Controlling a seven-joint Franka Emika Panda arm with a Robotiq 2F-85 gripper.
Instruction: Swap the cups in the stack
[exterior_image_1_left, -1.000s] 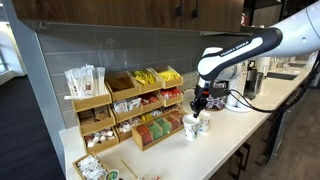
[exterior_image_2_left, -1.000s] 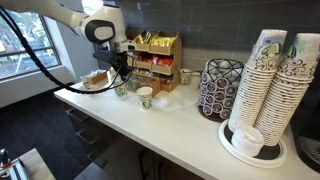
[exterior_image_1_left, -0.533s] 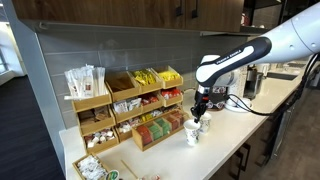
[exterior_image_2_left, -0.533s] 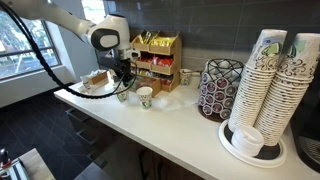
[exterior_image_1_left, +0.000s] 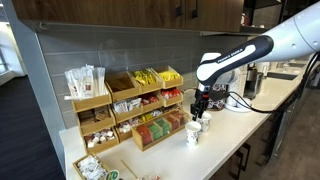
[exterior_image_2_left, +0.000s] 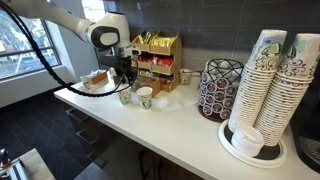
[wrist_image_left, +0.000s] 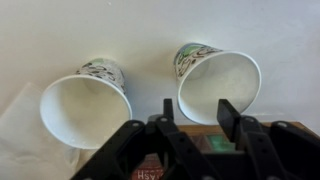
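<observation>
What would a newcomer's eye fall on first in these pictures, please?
The robot's hand hangs open above two small paper cups standing apart on the white counter. Behind them stand wooden snack racks, and tall stacks of printed cups loom at the right of an exterior view.

Exterior views from opposite counter (exterior_image_2_left: 170, 122) ends, cups (exterior_image_1_left: 192, 133) (exterior_image_2_left: 145, 96) common to both; wrist view close overhead.

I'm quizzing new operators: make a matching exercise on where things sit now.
1 pair of small white paper cups
2 black robot gripper
3 wooden snack racks
4 tall stacks of printed paper cups

A against the grey wall
B on a round white tray
C above the cups, jaws open
D unstacked on the white counter

Pairs: 1-D, 2-C, 3-A, 4-B
</observation>
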